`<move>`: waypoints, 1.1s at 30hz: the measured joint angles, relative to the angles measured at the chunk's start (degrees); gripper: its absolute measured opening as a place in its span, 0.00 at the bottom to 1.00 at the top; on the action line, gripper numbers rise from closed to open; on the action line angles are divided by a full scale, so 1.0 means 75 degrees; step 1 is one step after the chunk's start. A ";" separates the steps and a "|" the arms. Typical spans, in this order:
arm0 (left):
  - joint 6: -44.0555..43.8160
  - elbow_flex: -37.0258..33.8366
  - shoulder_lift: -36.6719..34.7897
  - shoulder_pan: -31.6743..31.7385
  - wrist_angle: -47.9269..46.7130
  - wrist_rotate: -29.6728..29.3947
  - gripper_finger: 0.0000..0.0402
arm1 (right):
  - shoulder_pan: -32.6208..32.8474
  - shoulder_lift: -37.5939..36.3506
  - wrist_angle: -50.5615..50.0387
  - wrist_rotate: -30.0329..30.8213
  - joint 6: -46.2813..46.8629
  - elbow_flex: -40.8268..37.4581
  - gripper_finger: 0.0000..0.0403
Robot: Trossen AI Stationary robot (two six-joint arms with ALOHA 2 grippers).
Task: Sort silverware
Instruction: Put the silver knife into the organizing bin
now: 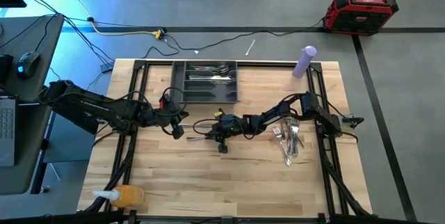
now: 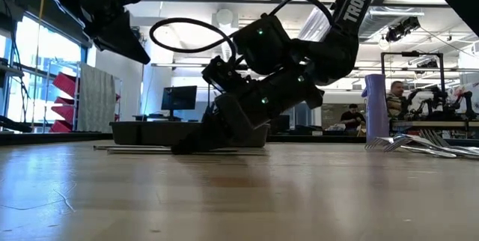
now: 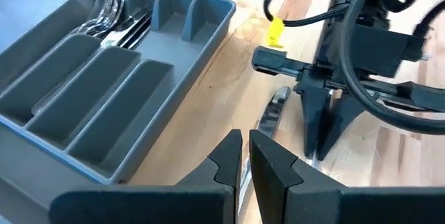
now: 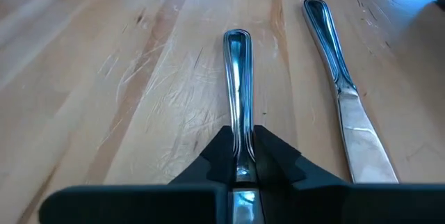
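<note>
1. I am seeing my left end effector (image 3: 245,156) hovering with fingers together beside the grey tray (image 1: 182,85).
2. My right end effector (image 4: 242,156) is clamping a knife handle (image 4: 237,78) lying mid-table, another knife (image 4: 342,85) alongside.
3. Loose silverware (image 1: 287,139) is lying piled at the table's (image 1: 229,182) right.

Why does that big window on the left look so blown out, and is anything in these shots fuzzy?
In the low view, daylight through the window washes it out and leaves the arms as dark shapes; the near table is soft. In the right wrist view, the knife glares white, and the handle in the right claw mirrors the lights.
</note>
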 joint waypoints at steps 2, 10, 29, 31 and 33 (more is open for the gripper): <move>0.0002 0.0000 0.0000 0.0003 -0.0004 0.0341 0.03 | 0.0002 -0.0111 -0.0055 -0.0001 0.0043 -0.0005 0.05; 0.0321 0.0000 -0.0002 -0.0001 0.0097 0.0742 0.08 | -0.0178 -0.1112 -0.0785 -0.0136 0.0025 -0.0123 0.04; 0.1677 0.0000 0.2270 -0.0131 0.1305 0.1354 0.46 | -0.0193 -0.1732 -0.0974 -0.0087 -0.0362 -0.0079 0.03; 0.1804 0.0000 0.2601 -0.0125 0.1519 0.1490 0.49 | -0.0193 -0.1732 -0.1010 -0.0087 -0.0368 -0.0079 0.03; 0.1868 0.0000 0.2883 -0.0078 0.1755 0.1691 0.52 | -0.0193 -0.1732 -0.1057 -0.0088 -0.0403 -0.0076 0.03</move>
